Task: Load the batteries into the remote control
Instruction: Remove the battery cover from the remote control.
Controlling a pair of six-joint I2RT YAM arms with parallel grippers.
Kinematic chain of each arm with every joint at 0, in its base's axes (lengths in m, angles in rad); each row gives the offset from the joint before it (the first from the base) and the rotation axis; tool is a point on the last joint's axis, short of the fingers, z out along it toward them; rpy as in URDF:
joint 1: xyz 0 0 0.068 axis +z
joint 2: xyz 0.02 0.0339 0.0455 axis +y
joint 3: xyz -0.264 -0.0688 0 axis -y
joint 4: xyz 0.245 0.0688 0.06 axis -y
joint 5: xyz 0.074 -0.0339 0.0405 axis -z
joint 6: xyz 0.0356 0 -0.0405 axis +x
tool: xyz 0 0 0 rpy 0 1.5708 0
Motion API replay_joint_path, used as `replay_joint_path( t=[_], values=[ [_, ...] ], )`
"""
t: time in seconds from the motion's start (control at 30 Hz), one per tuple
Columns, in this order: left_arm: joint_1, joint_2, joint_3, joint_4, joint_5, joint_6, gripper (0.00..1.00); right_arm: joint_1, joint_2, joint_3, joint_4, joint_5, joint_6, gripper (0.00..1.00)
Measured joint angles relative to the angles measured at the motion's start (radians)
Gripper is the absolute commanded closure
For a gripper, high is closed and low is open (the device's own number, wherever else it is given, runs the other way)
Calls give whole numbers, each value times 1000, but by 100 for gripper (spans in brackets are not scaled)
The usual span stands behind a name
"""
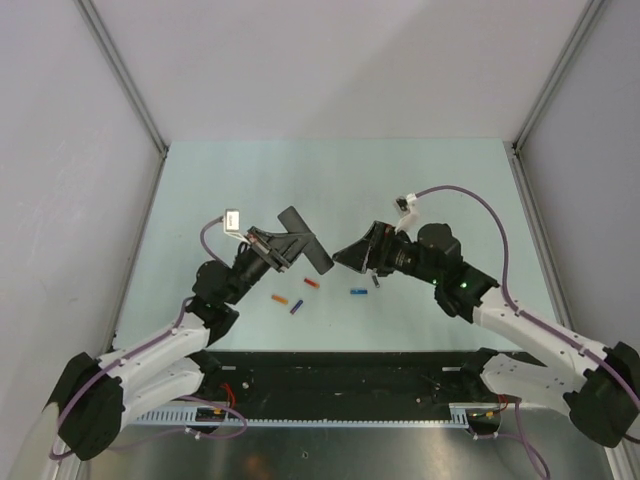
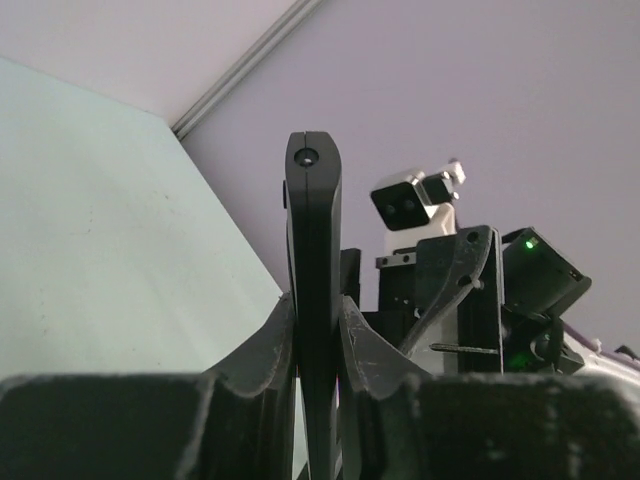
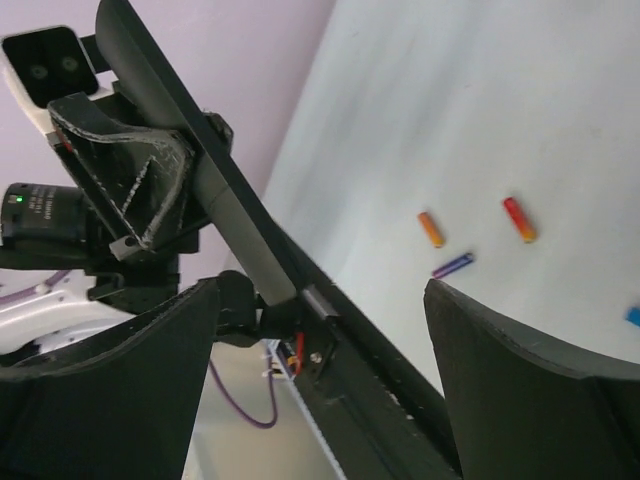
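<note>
My left gripper (image 1: 285, 247) is shut on the remote control (image 1: 306, 240), a slim black bar held in the air above the table. In the left wrist view the remote (image 2: 314, 220) stands edge-on, clamped between my fingers (image 2: 262, 352). My right gripper (image 1: 347, 256) is open and empty, its tips just right of the remote's near end; the remote (image 3: 190, 160) crosses its view at the left, its lower end showing in the gap between the jaws. On the table lie batteries: orange (image 1: 279, 298), purple (image 1: 296, 306), red (image 1: 311, 283), blue (image 1: 357, 292), dark grey (image 1: 376, 281). Orange (image 3: 430, 229), red (image 3: 519, 219) and purple (image 3: 452, 265) also show in the right wrist view.
The pale green table (image 1: 330, 180) is enclosed by grey walls with aluminium posts (image 1: 122, 75) at the back corners. A black base strip (image 1: 340, 380) runs along the near edge. The right arm's camera housing (image 2: 410, 200) faces the left gripper closely.
</note>
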Motion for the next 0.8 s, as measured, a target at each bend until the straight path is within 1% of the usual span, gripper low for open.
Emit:
replay_joint_path(
  t=[0.17,0.3,0.57,0.7,0.8],
  values=[
    [-71,-3,0,19,-74,41,100,19,77,-6,151,-53,90,13],
    [-103,-3,0,19,-120,66,100,31,135,-10,242,-69,138,18],
    [-136,-9,0,-3,-207,112,100,40,182,-13,319,-69,178,25],
    [-145,-14,0,-13,-232,132,100,40,190,-13,337,-69,188,31],
    [-153,-15,0,-21,-243,146,100,40,207,-13,349,-70,197,32]
  ],
)
